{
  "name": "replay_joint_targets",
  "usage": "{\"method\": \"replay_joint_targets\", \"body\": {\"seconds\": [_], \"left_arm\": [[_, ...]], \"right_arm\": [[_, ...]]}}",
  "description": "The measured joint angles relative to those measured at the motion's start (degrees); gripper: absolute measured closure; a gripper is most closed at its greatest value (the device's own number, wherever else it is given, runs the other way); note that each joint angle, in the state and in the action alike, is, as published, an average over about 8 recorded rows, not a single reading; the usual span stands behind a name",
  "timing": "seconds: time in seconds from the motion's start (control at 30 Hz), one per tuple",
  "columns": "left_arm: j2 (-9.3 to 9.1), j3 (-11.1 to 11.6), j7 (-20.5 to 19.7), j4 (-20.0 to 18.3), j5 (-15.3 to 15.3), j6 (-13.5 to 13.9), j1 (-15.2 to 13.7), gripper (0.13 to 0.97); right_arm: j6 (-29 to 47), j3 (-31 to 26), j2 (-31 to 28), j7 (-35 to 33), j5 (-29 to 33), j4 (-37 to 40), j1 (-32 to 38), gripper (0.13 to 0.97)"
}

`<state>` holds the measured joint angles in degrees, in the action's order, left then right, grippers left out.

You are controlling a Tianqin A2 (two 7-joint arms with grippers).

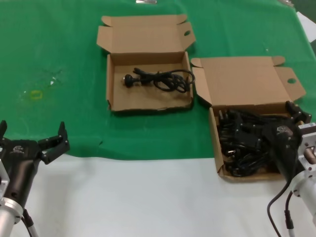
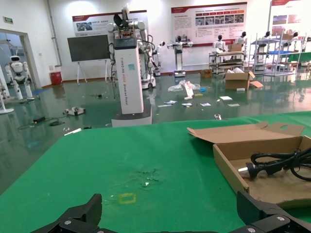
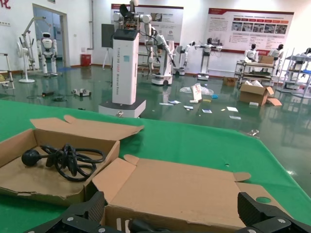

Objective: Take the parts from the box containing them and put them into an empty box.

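Hovering low over the full box (image 1: 232, 170), the right gripper (image 1: 297, 114) has its fingers spread wide and holds nothing; its tips stand over the far side of the tangled black cords (image 1: 244, 143) heaped inside. This looks like the reach-in for another pick. The next move, as I judge it, calls for lowering into the heap, closing on one coil alone, and lifting without dragging its neighbours. Just beside this box on its left sits the other box (image 1: 112, 101), flap up, with one coiled cord (image 1: 163, 79) already lying in it, so the transfer is barely begun. The left gripper (image 1: 52, 143) waits open and empty at the near left, off the green cloth (image 1: 59, 59)
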<state>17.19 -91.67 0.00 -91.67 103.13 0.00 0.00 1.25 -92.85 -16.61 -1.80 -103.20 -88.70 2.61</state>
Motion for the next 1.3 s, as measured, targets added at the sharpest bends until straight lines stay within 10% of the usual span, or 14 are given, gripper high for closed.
{"method": "replay_joint_targets", "body": {"seconds": [1.3], "left_arm": [[0.0,0.0,0.0,0.0,0.0,0.0,0.0,0.132]], "right_arm": [[0.0,0.0,0.0,0.0,0.0,0.0,0.0,0.129]]}}
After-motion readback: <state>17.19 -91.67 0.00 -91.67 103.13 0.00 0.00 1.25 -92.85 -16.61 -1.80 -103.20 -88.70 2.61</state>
